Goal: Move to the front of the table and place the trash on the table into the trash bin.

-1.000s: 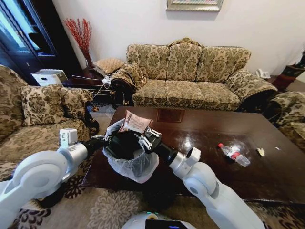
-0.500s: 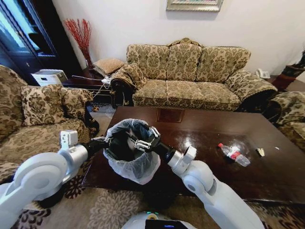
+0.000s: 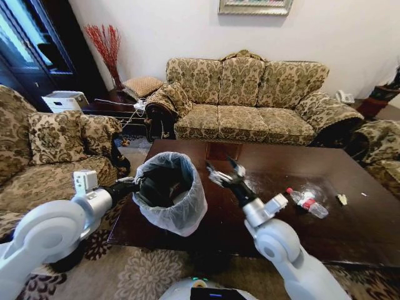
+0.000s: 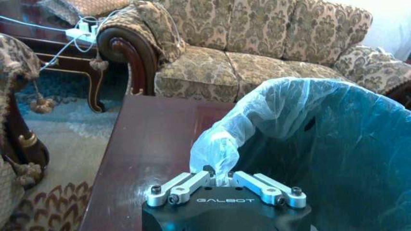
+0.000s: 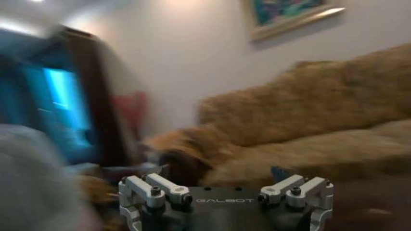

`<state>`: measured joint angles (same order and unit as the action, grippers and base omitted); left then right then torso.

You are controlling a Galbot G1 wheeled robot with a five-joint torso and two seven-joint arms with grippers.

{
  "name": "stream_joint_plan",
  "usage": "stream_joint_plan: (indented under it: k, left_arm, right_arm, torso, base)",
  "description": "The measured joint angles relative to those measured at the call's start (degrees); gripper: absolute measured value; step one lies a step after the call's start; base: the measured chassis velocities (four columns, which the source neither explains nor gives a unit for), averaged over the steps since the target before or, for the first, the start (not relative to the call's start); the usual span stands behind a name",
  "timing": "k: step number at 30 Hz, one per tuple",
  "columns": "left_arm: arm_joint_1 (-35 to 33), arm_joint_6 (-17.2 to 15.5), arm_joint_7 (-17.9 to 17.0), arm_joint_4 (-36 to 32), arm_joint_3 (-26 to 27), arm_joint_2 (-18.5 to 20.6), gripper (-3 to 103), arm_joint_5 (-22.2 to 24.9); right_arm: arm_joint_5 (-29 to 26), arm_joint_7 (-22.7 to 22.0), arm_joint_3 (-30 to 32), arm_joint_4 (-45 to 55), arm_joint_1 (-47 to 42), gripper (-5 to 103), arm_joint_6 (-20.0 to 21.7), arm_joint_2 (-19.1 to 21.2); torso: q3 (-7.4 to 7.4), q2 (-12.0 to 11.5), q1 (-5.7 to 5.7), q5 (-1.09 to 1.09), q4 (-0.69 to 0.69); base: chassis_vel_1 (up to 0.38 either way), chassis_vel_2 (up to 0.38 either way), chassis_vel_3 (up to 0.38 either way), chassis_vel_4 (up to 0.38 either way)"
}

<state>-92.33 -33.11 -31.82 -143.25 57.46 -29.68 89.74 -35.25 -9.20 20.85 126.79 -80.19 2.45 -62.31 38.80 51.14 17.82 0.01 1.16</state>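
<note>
Holding now: the left gripper [image 4: 218,179] has its fingers pressed together on the white bag at the rim of the trash bin [image 3: 170,199].
Left gripper place: in the head view it [image 3: 133,185] sits at the bin's left side, near the left end of the tabletop [image 3: 262,219].
Right gripper: it [image 3: 224,174] is up in the air above the tabletop, just to the right of the bin, not touching it.
Right fingers: they [image 3: 237,167] are spread wide apart, with nothing between them. In the right wrist view the gripper [image 5: 226,204] looks the same, wide and empty.
Trash bin: round and dark inside, with the see-through bag folded over its rim. It tips a little toward the robot's left.
Bottle: a clear squashed bottle [image 3: 307,202] with a red label lies flat on the tabletop, well to the right of the right gripper.
Small scrap: a tiny yellowish bit [image 3: 342,199] lies near the bottle, further right.
Sofa: a big flowery sofa [image 3: 250,100] stands behind the table.
</note>
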Motion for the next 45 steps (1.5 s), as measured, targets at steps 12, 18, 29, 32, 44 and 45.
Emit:
stream_joint_plan:
  k: [12,18,29,32,44,45]
  left_arm:
    - [-1.2,-0.1,0.4,0.0,-0.1,-2.6,1,-2.0]
    - [-1.4,-0.1,0.4,0.0,0.1,-2.9,1,-2.1]
    - [-1.6,-0.2,0.7,0.0,0.1,-4.0,1,-3.0]
    - [-1.5,-0.3,0.9,0.0,-0.2,-4.0,1,-3.4]
    - [-2.1,-0.4,1.5,0.0,-0.5,-5.4,1,-4.2]
    - [-2.2,-0.4,1.5,0.0,-0.5,-5.4,1,-4.2]
  right_arm:
    - [2.5,2.7,12.4,-7.8,-6.9,100,-8.3,-1.3]
    - [7.4,3.4,13.7,-10.2,-7.8,100,-13.0,-2.6]
    - [13.6,5.7,22.2,-20.8,-15.5,100,-24.9,-5.1]
    - [11.5,17.7,26.8,-28.5,-13.6,100,-30.3,-4.3]
    - [5.0,34.0,24.7,-46.4,-3.8,100,-31.6,-3.1]
    - [4.8,34.5,23.8,-47.7,-3.1,100,-31.5,-3.0]
  torso:
    - [0.0,0.0,-0.01,-0.01,0.02]
    - [0.01,0.0,0.0,-0.01,0.01]
    - [0.0,0.0,0.0,0.02,-0.03]
    - [0.0,0.0,-0.01,-0.1,-0.03]
    - [0.01,0.0,0.0,0.01,0.0]
    - [0.01,0.0,0.0,-0.02,-0.01]
  base:
    - [-0.079,-0.081,0.087,0.088]
    - [-0.238,-0.257,0.242,0.233]
    - [-0.17,-0.178,0.139,0.145]
    - [0.05,0.001,-0.051,-0.033]
    - [0.023,0.022,-0.012,-0.008]
    - [0.0,0.0,0.0,0.0]
